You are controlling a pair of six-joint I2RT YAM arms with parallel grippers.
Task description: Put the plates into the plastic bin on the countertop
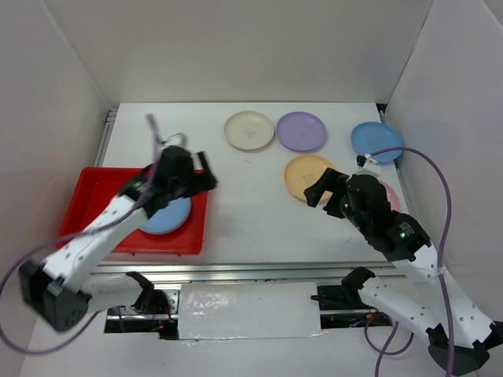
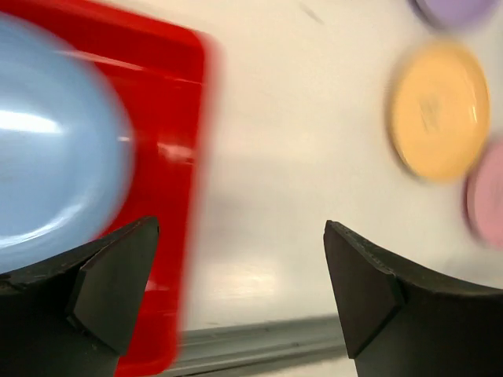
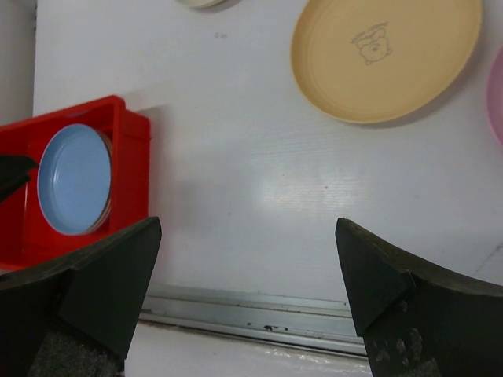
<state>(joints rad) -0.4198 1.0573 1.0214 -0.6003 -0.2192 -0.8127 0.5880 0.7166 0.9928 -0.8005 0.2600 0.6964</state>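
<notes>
- Loose stock: five small round shallow plastic plates lie flat on the matte white bench (image 1: 251, 212), in the upper right of the top view. They are a cream plate (image 1: 249, 130), a purple plate (image 1: 301, 131), a blue plate (image 1: 376, 142) furthest right, a yellow-orange plate (image 1: 301, 174), and a pink plate (image 1: 391, 192) mostly hidden under the right arm.
- Container: a shallow rectangular bright red plastic bin (image 1: 98, 196) with a raised rim sits at left centre of the top view, close to the front rail.
- Contents: a light blue plate (image 3: 75, 179) lies flat in the bin's right half. A second rim seems to show beneath it, but whether more plates are stacked there cannot be told. The left half shows bare red floor.
- Left fingers (image 2: 240, 236): spread wide and holding nothing, over the bin's right rim. This view is motion-blurred.
- Right fingers (image 3: 247, 236): spread wide and empty, over bare bench below the yellow-orange plate in the frame.
- Handling (judged): the plates look light, stiff, smooth and probably slippery, and unlikely to break. Lying flat, they offer only the raised rim. A pinch across the lip, one finger above and one under the edge, looks soundest.
</notes>
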